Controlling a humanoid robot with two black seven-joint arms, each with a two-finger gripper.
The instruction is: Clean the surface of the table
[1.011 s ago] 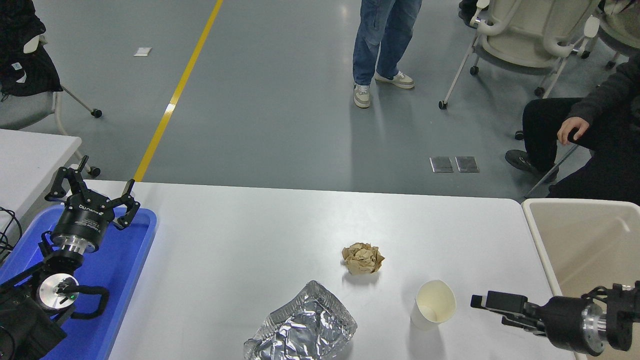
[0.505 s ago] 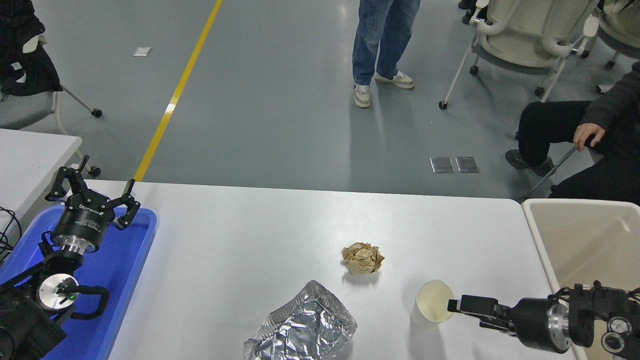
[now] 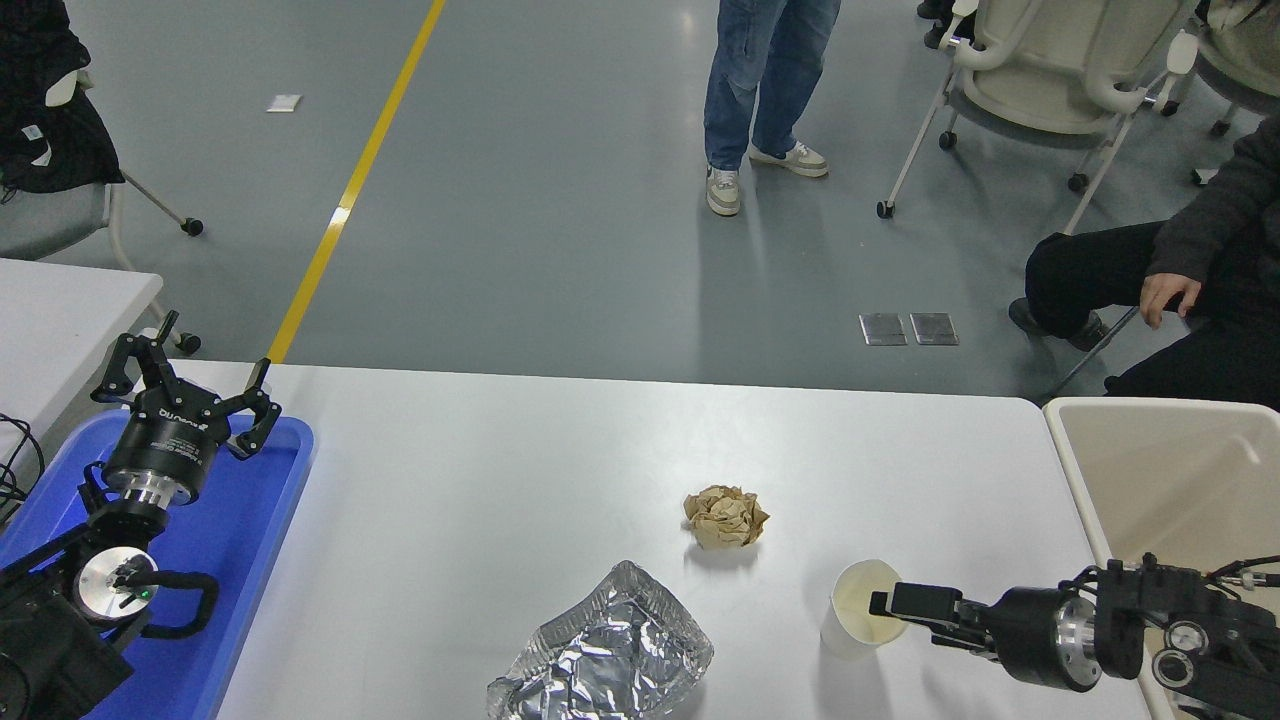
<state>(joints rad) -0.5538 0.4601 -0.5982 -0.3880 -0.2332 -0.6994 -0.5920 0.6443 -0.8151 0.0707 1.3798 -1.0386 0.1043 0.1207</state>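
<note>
The table surface is a wide white top. On it lie a crumpled brown paper ball, a crushed sheet of silver foil at the front edge, and an upright white paper cup. My right gripper comes in from the lower right, its black tip at the cup's right rim and over the opening. Seen side-on, it does not show its state. My left gripper stands open and parked over the blue tray at the lower left.
A beige bin stands against the table's right end. A smaller white table sits at the far left. One person stands beyond the far edge. Another sits at the right, near office chairs.
My right gripper has moved left along the table's front, from right of the cup to its rim. The seated person's hand and leg have shifted. The left arm is still.
</note>
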